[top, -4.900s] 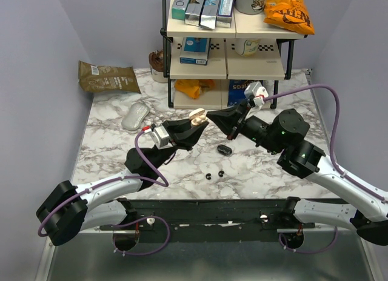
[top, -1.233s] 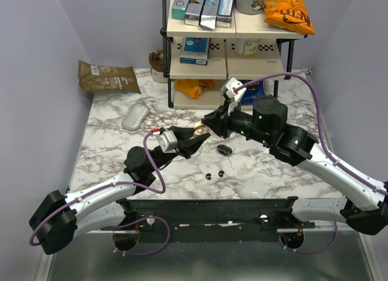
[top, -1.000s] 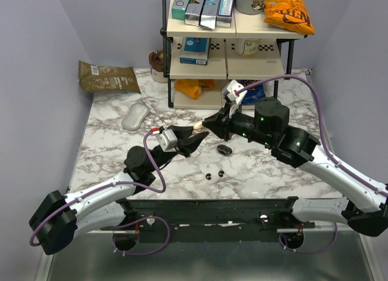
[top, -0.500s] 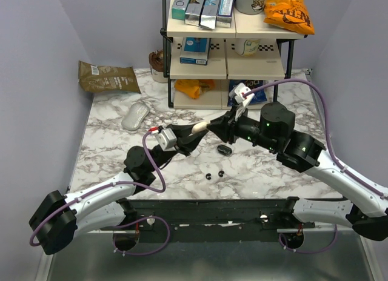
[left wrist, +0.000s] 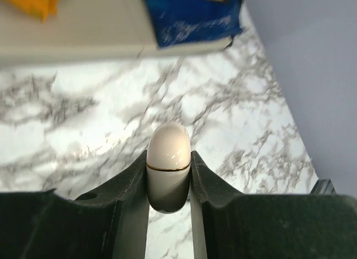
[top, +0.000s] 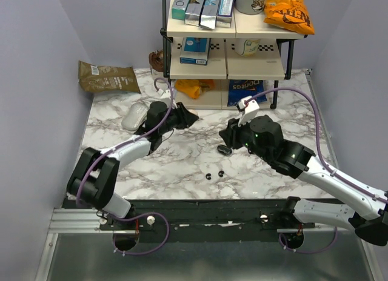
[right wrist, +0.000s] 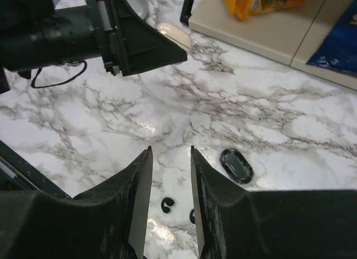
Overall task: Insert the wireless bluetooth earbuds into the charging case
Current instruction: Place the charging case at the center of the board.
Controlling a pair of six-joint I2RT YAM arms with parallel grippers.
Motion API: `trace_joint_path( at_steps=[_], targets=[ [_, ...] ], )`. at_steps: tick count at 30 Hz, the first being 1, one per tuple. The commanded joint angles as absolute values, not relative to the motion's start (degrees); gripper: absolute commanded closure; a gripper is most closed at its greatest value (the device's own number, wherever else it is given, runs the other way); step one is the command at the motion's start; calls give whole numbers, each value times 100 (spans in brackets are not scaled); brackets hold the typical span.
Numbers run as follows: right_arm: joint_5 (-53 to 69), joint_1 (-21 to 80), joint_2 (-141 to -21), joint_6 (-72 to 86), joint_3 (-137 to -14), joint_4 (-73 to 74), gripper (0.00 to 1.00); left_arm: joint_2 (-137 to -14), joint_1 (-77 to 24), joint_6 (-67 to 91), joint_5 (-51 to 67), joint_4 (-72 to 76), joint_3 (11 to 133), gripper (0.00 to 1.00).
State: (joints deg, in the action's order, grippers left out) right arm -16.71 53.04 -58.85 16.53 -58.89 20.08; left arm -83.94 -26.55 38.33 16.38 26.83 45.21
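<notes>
1. Since half a second ago the left gripper [top: 187, 119] has swung toward the far left of the table, carrying the charging case [left wrist: 168, 169]. The right gripper [top: 225, 134] has backed off, so the two no longer meet mid-table.
2. Two glossy black earbuds [top: 220, 172] lie side by side on the marble table [top: 151, 166] near its front edge, outside the case and apart from both grippers.
3. Cream and closed, with a thin gold seam, the case is pinched between the left fingers, its rounded end poking past their tips.
4. Right fingers stand spread with nothing between them; a black oval pod [top: 224, 150] lies on the marble between them and the earbuds.
5. Behind stands a shelf rack [top: 225, 51]; its blue bag [top: 245, 90] reads "Doritos". Lettering on the orange bag [top: 288, 11] and the brown bag [top: 108, 76] is too small to read.
</notes>
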Motion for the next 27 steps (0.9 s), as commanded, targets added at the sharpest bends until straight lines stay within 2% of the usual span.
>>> trace_joint_path(
  at_steps=[1, 11, 20, 22, 23, 26, 27],
  targets=[
    [-1855, 5282, -5669, 1784, -5625, 2074, 58, -9112, -2619, 4640, 2039, 2347, 4790, 100],
    [-1802, 5282, -5722, 1714, -5572, 2074, 57, -10335, -2549, 4834, 1942, 2162, 5133, 100],
    [-1811, 5282, -5669, 1661, -5563, 2074, 56, -10696, -2470, 4860, 1960, 2153, 5124, 99],
    [-1811, 5282, -5678, 1670, -5555, 2074, 56, -10740, -2452, 4852, 1978, 2110, 5133, 91],
    [-1802, 5274, -5678, 1661, -5555, 2074, 56, -10758, -2452, 4852, 1978, 2083, 5133, 79],
    [-1819, 5282, -5669, 1670, -5537, 2074, 56, -10758, -2443, 4808, 1943, 1969, 5133, 62],
    [-1819, 5282, -5652, 1670, -5537, 2083, 56, -10758, -2443, 4799, 1934, 1934, 5124, 60]
  ],
)
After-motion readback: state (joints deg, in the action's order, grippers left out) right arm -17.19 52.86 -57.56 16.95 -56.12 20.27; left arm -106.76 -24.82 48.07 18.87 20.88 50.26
